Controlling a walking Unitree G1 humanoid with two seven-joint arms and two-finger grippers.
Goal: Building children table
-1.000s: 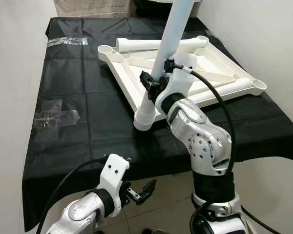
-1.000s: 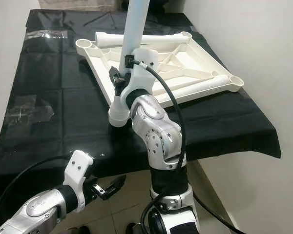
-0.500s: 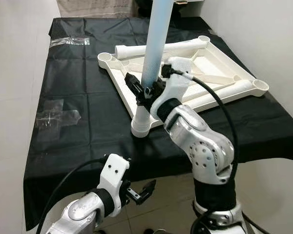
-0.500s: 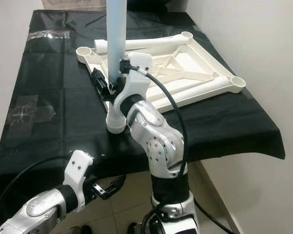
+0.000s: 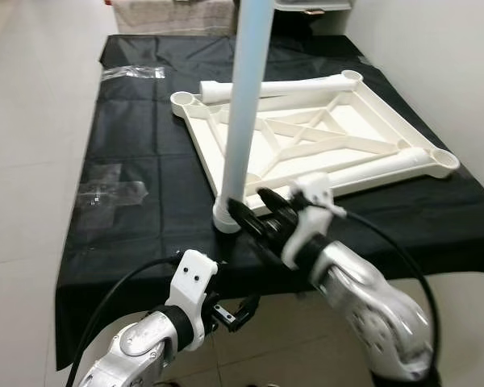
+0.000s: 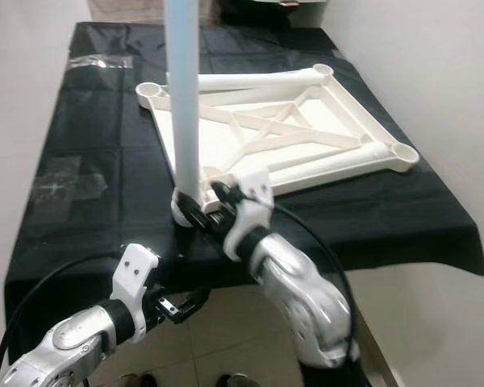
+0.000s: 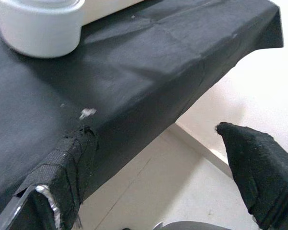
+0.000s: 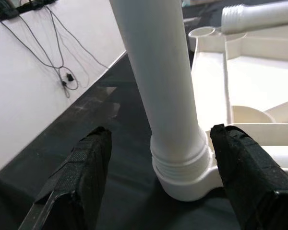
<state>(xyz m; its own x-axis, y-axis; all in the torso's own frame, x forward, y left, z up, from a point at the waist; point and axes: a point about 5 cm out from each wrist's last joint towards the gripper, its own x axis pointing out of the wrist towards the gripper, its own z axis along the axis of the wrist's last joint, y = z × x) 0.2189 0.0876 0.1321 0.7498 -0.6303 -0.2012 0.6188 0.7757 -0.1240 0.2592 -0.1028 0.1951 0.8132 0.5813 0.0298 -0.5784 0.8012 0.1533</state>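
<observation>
The right gripper [image 8: 158, 187], fingers spread, flanks the upright white plastic table leg [image 5: 244, 121] at the white tabletop frame's [image 5: 323, 141] seven-o'clock corner; half-threaded, it could topple.

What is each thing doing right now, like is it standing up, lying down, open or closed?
Standing table leg: upright, bottom end seated in the frame's near corner socket.
Table frame: lying upside down on the black cloth.
Second table leg: lying loose along the frame's far edge.
Black cloth: spread flat over the table.
Right claw: open, fingers either side of the standing leg's base, not gripping.
Left claw: open, idle below the table edge.
</observation>
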